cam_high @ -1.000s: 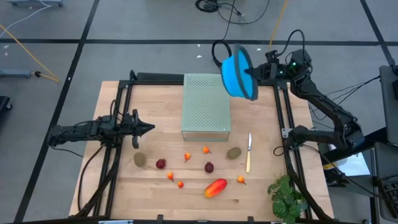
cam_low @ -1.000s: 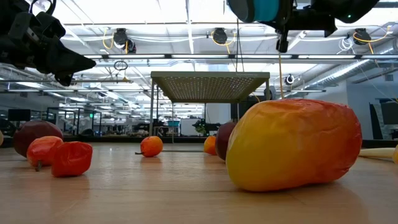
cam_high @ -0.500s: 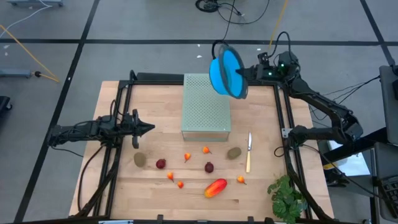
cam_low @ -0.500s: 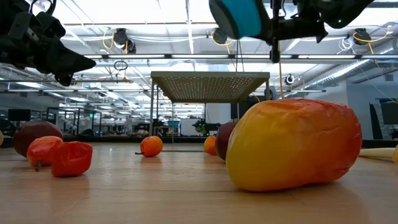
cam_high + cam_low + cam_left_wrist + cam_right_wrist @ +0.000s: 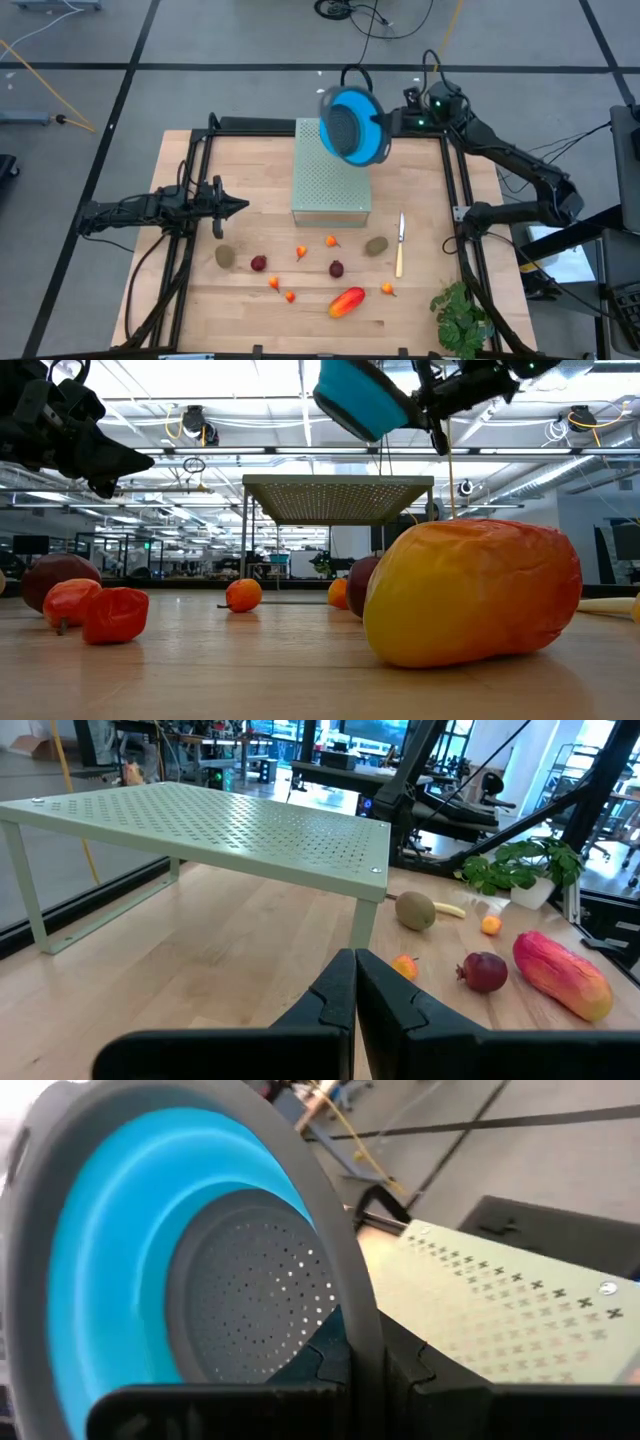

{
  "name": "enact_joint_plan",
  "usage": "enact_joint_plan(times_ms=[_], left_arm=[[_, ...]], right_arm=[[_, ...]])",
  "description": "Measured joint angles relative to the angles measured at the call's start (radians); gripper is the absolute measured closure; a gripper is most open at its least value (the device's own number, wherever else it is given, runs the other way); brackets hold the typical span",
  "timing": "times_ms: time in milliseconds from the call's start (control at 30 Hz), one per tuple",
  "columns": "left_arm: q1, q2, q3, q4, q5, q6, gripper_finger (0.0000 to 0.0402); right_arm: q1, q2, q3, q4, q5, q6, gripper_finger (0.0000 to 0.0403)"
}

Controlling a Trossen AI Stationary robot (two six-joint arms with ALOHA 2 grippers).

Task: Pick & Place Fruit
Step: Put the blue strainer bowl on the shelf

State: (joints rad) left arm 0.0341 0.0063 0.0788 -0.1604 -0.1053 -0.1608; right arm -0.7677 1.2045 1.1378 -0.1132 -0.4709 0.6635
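My right gripper (image 5: 388,122) is shut on a blue colander (image 5: 350,125) with a grey rim and a grey perforated bottom. It is held high above the far right corner of the green perforated shelf (image 5: 331,170). The fruit lies on the table near the front. There is a red-yellow mango (image 5: 346,301), two brown kiwis (image 5: 226,256) (image 5: 376,244), two dark-red balls (image 5: 259,263) (image 5: 336,268) and several tiny orange pieces (image 5: 301,252). My left gripper (image 5: 240,207) is shut, level and empty at the table's left side. My right gripper pinches the colander's grey rim (image 5: 362,1342) between its two fingers, one finger (image 5: 322,1365) inside the bowl and one (image 5: 412,1372) outside. The fingers come nearly level from the table's right side. The colander is lifted clear and tilted, its hollow facing up and toward the gripper.
A pale-handled knife (image 5: 400,243) lies right of the fruit, and a green leafy bunch (image 5: 462,315) sits at the near right corner. Black frame rails (image 5: 455,190) run along both table sides. Bare wood lies between the shelf and my left gripper.
My right gripper has carried the colander toward the table's left, from beyond the far right corner to above the shelf's far right corner. It has rolled as it went, so the colander, seen on edge before, now shows its hollow from above.
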Motion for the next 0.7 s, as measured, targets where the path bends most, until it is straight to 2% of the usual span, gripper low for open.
enact_joint_plan(times_ms=[367, 700], left_arm=[[0.0, 0.0, 0.0, 0.0, 0.0, 0.0, 0.0392], [0.0, 0.0, 0.0, 0.0, 0.0, 0.0, 0.0392]], right_arm=[[0.055, 0.115, 0.212, -0.245, 0.11, -0.062, 0.0399], [0.074, 0.209, 0.37, -0.4, 0.156, -0.082, 0.0399]])
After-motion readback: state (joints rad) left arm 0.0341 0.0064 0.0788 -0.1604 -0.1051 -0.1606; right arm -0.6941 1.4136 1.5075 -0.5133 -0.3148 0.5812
